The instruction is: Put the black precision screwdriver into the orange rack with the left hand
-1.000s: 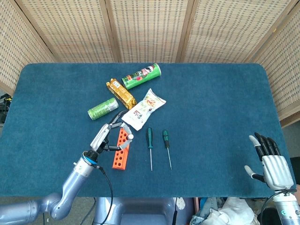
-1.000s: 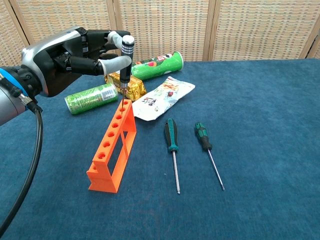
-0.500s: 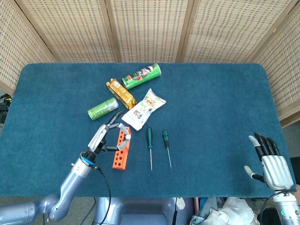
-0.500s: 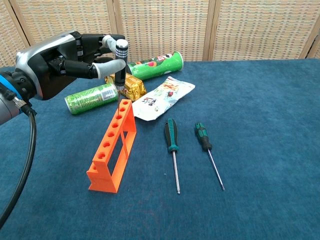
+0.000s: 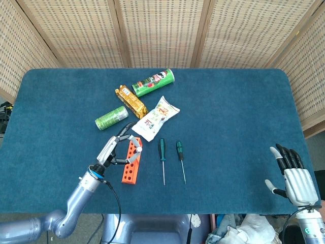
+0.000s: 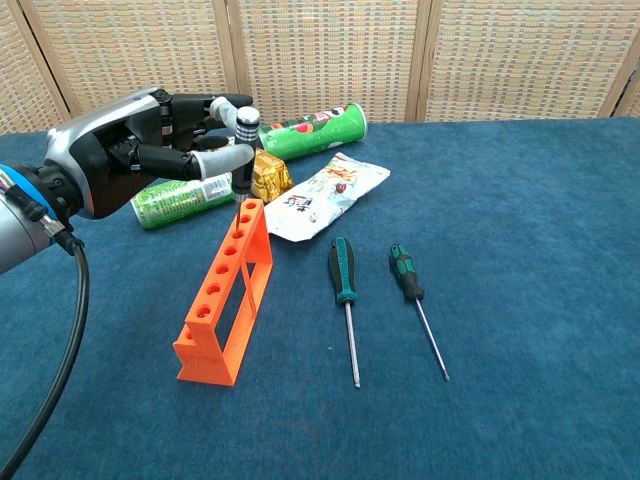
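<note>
Pinching the black precision screwdriver (image 6: 243,152) upright at upper left of the chest view, the left robot hand (image 6: 140,140) is holding its shaft in the orange rack (image 6: 228,292)'s third hole from the far end; the right robot hand (image 5: 293,179) is idling spread.

We list: orange rack (image 6: 228,299), matt plastic; black precision screwdriver (image 6: 244,150), ribbed bright-metal cap; table cover (image 6: 520,250), napped blue cloth; green can (image 6: 176,200), glossy metal; snack bag (image 6: 325,195), shiny film; left hand (image 6: 140,145), black and grey smooth shell.

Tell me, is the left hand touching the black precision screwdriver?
Touching: chest view shows the left hand pinching the black precision screwdriver handle above the orange rack.
</note>
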Motion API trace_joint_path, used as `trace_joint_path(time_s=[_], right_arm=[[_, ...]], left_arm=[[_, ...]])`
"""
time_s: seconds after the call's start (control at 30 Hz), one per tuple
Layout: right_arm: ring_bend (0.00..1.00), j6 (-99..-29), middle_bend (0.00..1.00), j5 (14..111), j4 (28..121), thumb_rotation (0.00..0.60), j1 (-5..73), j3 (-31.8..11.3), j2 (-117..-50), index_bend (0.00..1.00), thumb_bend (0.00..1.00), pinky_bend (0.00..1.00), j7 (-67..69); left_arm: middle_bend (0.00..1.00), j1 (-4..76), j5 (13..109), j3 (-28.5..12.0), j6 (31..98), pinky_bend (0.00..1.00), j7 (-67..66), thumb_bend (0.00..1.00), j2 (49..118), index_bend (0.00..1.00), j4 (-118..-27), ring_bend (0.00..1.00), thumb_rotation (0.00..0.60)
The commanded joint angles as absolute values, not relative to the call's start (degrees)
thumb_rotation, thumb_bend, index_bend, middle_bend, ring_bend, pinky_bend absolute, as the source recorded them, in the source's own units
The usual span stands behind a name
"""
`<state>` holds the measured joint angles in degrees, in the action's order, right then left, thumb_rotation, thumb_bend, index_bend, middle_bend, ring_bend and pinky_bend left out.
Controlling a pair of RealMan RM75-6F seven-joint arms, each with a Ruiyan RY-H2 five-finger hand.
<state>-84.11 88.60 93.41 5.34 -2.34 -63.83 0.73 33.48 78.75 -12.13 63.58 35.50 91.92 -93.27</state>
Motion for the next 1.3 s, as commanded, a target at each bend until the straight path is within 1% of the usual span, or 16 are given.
trace_joint_path(time_s=[0.03, 0.57, 1.3], right_arm=[[0.0, -84.1, 0.0, 88.6, 93.4, 0.6, 5.3, -2.3, -63.8, 0.0, 0.23, 0.0, 0.7], [0.0, -83.8, 0.0, 88.7, 93.4, 0.6, 5.5, -2.2, -64.0, 0.0, 0.23, 0.0, 0.2], [0.0, -83.9, 0.0, 88.5, 93.4, 0.6, 5.4, -2.3, -63.9, 0.0, 0.23, 0.0, 0.4]], left_arm=[[0.08, 33.3, 78.8, -11.9, 63.6, 0.0, 36.3, 0.4, 92.3, 0.64, -92.5, 0.0, 0.6], [0.08, 32.6, 81.1, -10.0, 63.0, 0.0, 43.7, 0.39, 92.6, 0.64, -86.9, 0.0, 0.6], [0.08, 32.7, 80.3, -9.6, 61.6, 0.0, 45.5, 0.39, 94.2, 0.64, -81.8, 0.0, 0.6]])
